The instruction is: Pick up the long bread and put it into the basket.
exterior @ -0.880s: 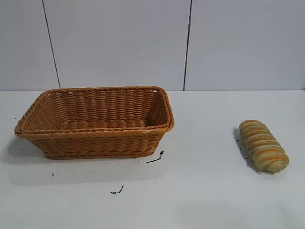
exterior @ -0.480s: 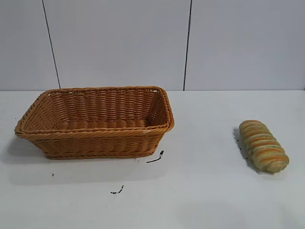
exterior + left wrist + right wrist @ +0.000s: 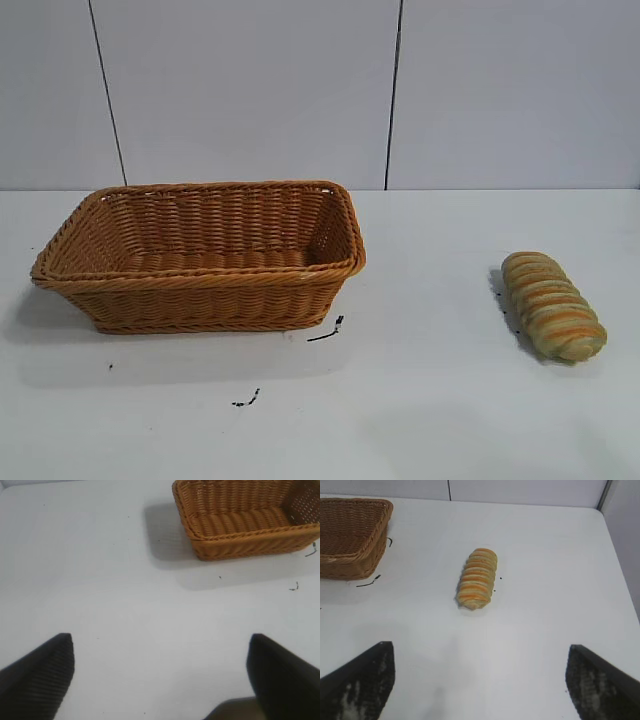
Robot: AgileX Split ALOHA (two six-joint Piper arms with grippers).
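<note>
Left gripper (image 3: 160,680) jaws wide, holding nothing, above bare desk (image 3: 430,400). Right gripper (image 3: 480,680) jaws wide too, over desk short of the long bread (image 3: 553,305). Bread lies on desk at right, well apart from the basket (image 3: 200,285) at left. Nothing in basket.

Left arm: outside the exterior view. Left gripper (image 3: 160,680): seen only from its own wrist camera; two dark ribbed fingers (image 3: 37,677) spread wide apart, nothing between them, held above the worktop.

Right arm: outside the exterior view. Right gripper (image 3: 480,680): seen only from its own wrist camera; two dark fingers (image 3: 360,680) with pale scuffed patches, spread wide apart, nothing between them, held above the worktop.
</note>
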